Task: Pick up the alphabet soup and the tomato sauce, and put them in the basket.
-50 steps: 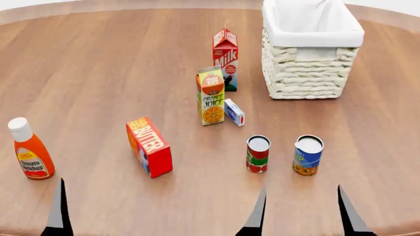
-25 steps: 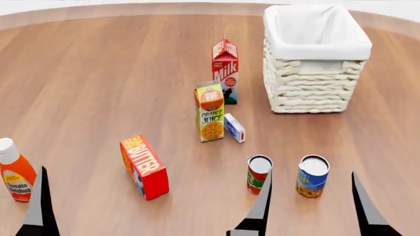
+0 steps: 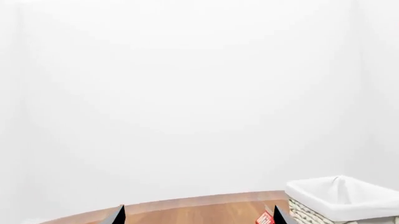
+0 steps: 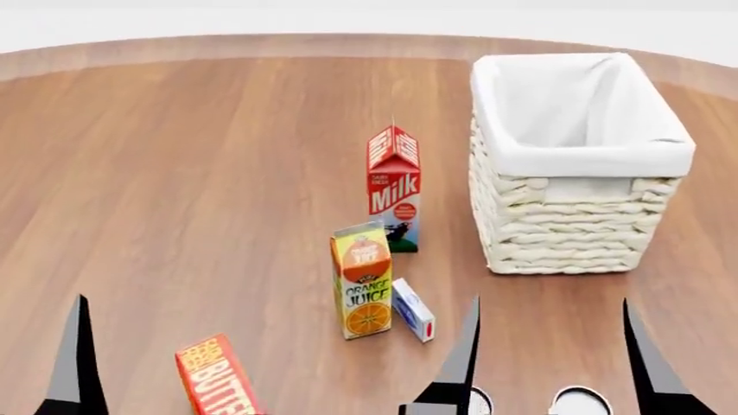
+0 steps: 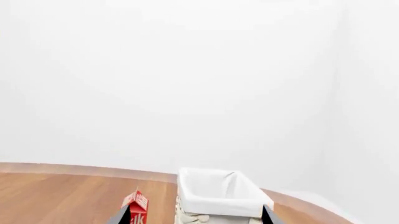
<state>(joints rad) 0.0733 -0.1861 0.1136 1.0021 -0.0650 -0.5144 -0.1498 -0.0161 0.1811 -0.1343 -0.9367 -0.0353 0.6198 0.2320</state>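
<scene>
— Where are the cans?
— Only two lids, at the head view's bottom edge: tomato sauce (image 4: 480, 401), alphabet soup (image 4: 579, 403). Basket (image 4: 576, 229) beyond.
— Grippers?
— Right gripper (image 4: 551, 367) spread wide; left gripper (image 3: 198, 215) apart too.

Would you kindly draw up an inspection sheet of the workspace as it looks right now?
Surface: round wooden table, no spills seen.
Job's things: basket upright and empty, far right; two can lids barely showing at the head view's bottom edge, labels hidden, so which is which cannot be told.
Clutter: milk carton, orange juice carton, small white box beside it, butter box partly cut off.
Grippers: left gripper and right gripper both open, holding nothing.
Cables: nothing seen.
Surroundings: plain white walls.
</scene>
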